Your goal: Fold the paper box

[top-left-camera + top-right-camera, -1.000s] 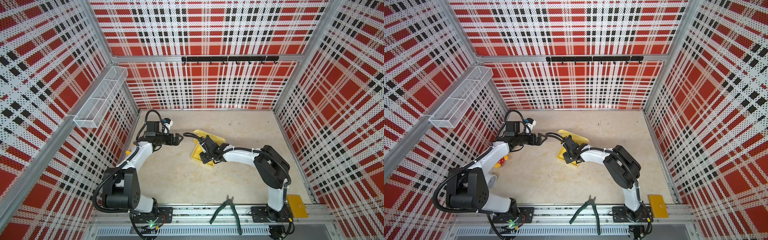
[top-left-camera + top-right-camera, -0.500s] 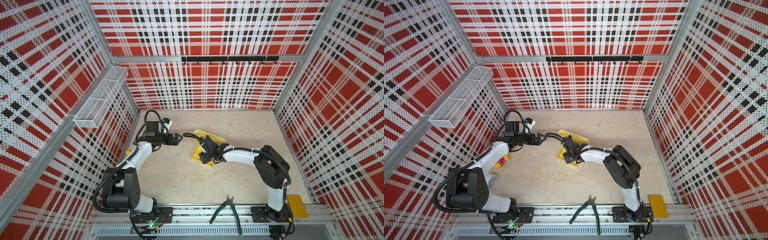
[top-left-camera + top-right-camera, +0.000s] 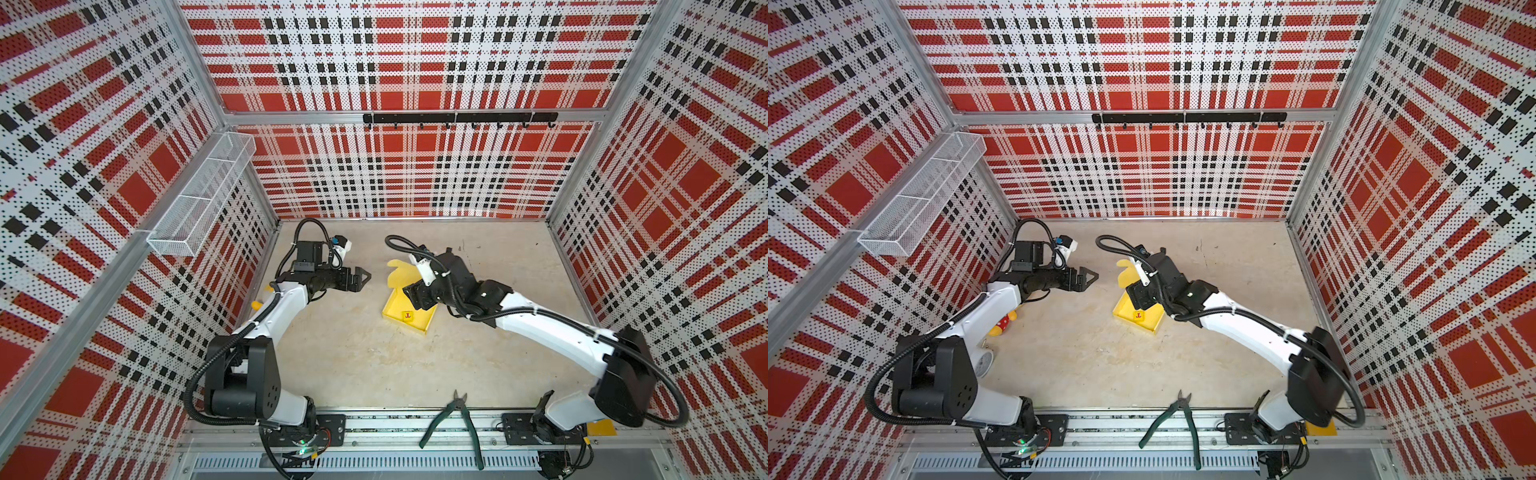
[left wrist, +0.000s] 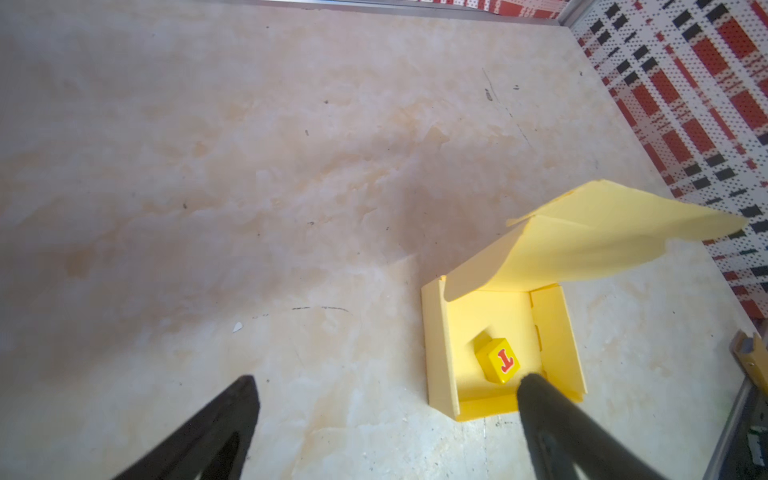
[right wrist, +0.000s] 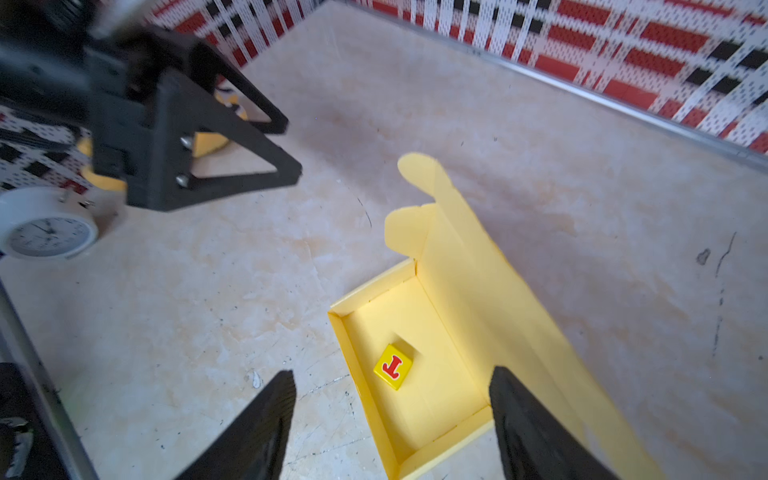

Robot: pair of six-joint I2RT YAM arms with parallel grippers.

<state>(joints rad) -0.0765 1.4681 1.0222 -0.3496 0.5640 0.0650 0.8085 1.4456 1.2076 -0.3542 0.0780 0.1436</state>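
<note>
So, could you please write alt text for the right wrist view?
A shallow yellow paper box, lid flap open, lies on a beige table with a small yellow cube marked in red inside. The right tool hovers open over it, with the left tool and a white clock beyond.

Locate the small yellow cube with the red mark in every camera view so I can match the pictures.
In a top view: small yellow cube just below centre, inside the pale yellow cardboard box.
In a top view: same spot, slightly left of centre.
Left wrist: inside the box, red mark showing.
Right wrist: inside the box, red mark showing.
Shared landmark: the box's raised lid, seen in all four.
</note>
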